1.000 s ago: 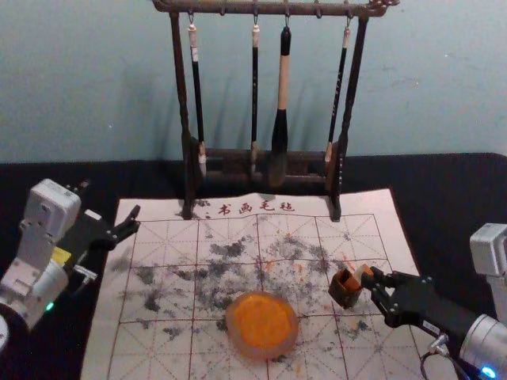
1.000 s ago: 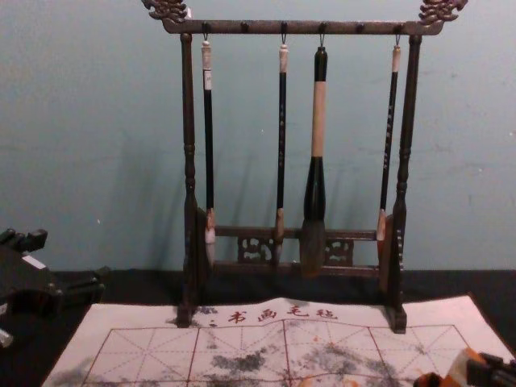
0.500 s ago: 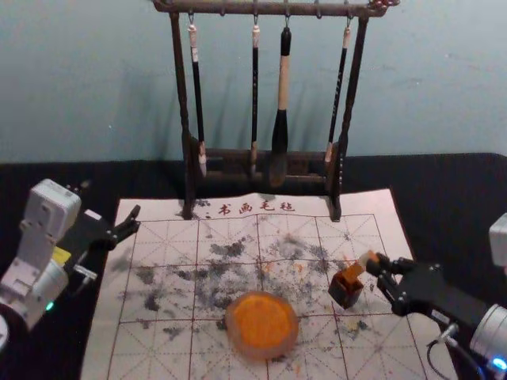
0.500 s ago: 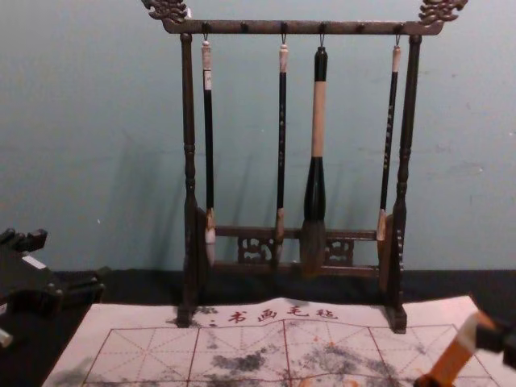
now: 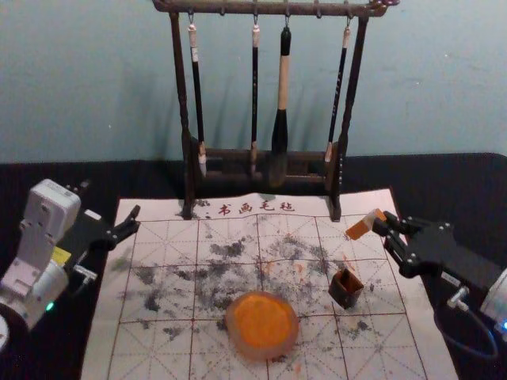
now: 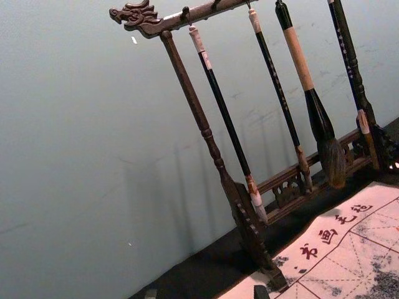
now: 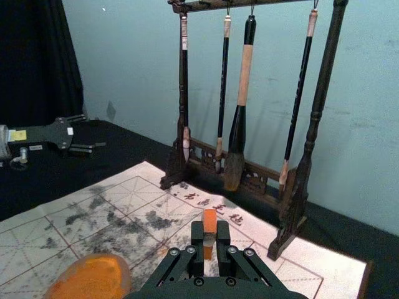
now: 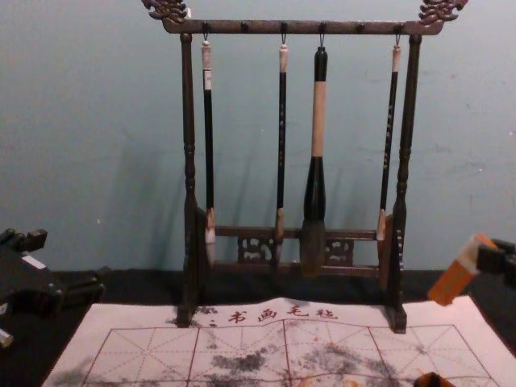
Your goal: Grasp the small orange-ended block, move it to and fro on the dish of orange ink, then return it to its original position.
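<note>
R claw [image 5: 382, 224], closed on orange-ended block [image 5: 359, 229], has lifted it clear of sq. holder [image 5: 346, 290], nr. R edge of felt mat [image 5: 396, 348]. Prob. next: ink dish [image 5: 261, 351]. L claw [image 7: 95, 132] parked open, L edge.

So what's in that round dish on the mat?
The round dish holds orange ink. The ink hides the dish's bottom, and the dish covers the mat beneath it, so neither can be seen there.
</note>
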You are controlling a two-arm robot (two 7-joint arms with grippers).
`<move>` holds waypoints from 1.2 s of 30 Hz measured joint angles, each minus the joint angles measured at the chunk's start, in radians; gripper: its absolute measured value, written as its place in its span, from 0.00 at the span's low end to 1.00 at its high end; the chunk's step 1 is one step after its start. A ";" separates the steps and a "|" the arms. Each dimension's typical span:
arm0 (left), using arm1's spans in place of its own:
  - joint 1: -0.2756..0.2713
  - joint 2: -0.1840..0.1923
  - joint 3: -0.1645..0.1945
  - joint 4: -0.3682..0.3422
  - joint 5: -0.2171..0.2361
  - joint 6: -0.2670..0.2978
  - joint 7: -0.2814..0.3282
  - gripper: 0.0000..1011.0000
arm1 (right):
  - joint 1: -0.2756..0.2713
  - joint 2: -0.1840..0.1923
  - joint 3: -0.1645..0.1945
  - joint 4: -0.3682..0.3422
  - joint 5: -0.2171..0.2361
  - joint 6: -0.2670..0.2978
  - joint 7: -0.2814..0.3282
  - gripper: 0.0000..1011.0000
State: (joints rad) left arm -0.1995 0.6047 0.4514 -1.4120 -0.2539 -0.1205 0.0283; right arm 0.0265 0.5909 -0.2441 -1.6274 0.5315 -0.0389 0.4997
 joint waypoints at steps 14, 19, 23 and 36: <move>0.000 0.000 0.000 0.000 0.000 0.000 0.000 0.99 | 0.072 0.007 -0.063 -0.001 -0.075 0.055 0.008 0.08; 0.000 0.000 0.000 0.000 0.000 0.000 0.000 0.99 | 0.080 0.019 -0.090 -0.019 -0.079 0.060 0.041 0.08; 0.000 0.000 0.000 0.000 0.000 0.000 0.000 0.99 | 0.083 0.030 -0.110 -0.029 -0.083 0.060 0.062 0.08; 0.000 0.000 0.000 0.000 0.000 0.000 0.000 0.99 | 0.108 0.049 -0.194 -0.038 -0.109 0.052 0.124 0.08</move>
State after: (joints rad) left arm -0.1995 0.6047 0.4514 -1.4120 -0.2539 -0.1205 0.0283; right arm 0.1348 0.6397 -0.4380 -1.6656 0.4228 0.0129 0.6239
